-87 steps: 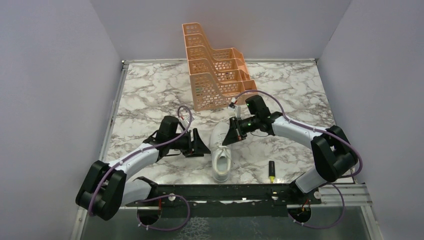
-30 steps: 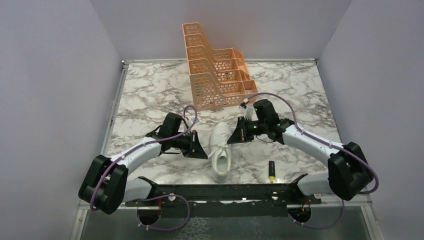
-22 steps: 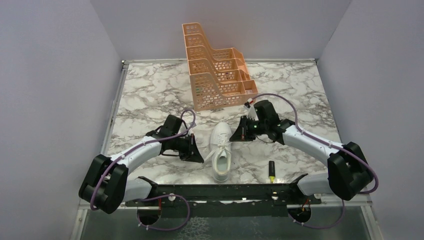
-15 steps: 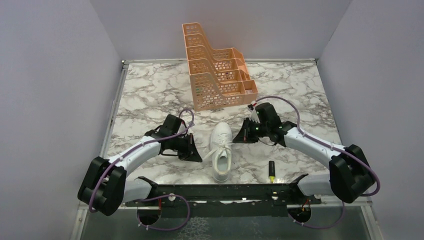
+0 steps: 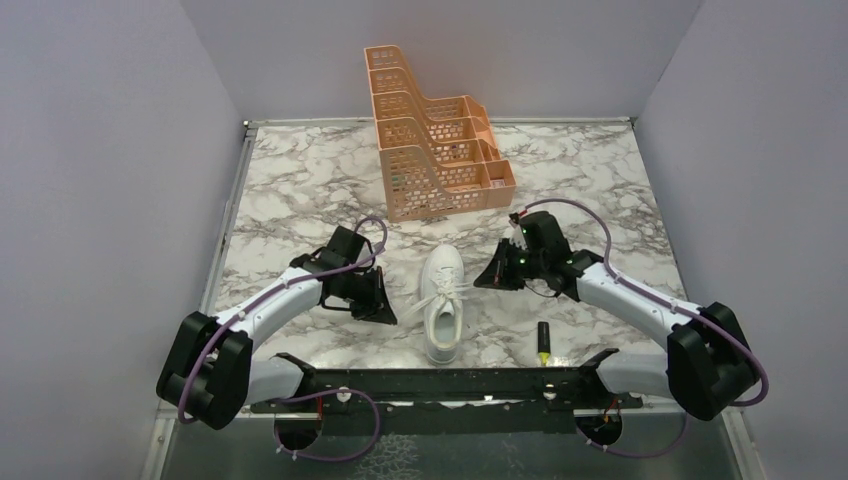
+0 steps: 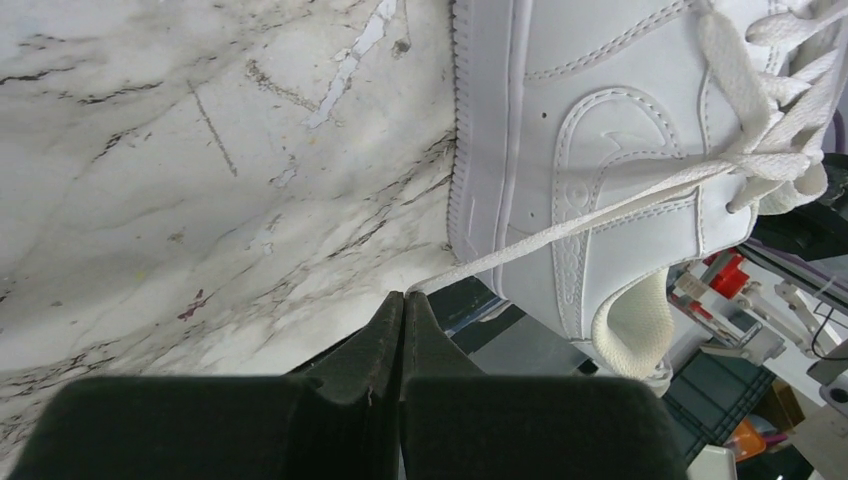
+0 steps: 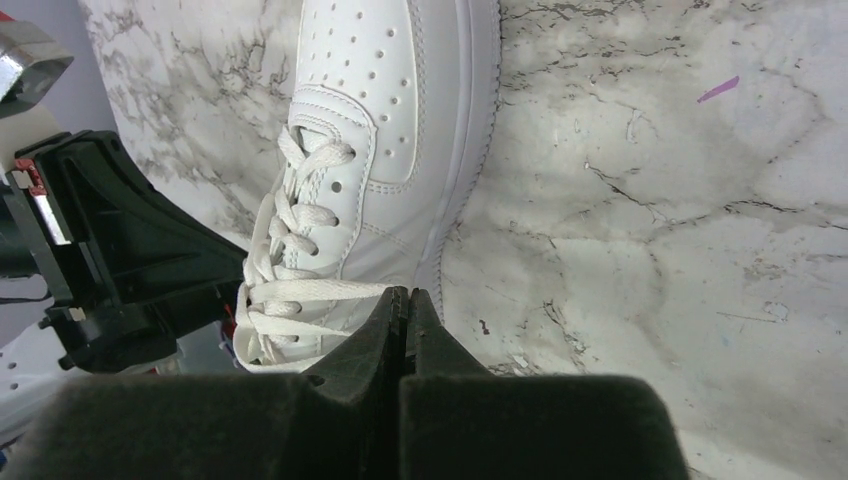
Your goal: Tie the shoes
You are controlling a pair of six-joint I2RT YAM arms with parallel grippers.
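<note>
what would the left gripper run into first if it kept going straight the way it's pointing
Either the marble tabletop or the white sneaker: the left gripper, shut on a lace, seems tilted downward beside the sneaker. Which would come first can't be told, as depth is unclear.

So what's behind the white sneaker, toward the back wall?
An orange tiered rack stands behind the sneaker, apart from its toe, with bare marble table between. Its mesh walls and dividers hide most of what the tiers hold.
</note>
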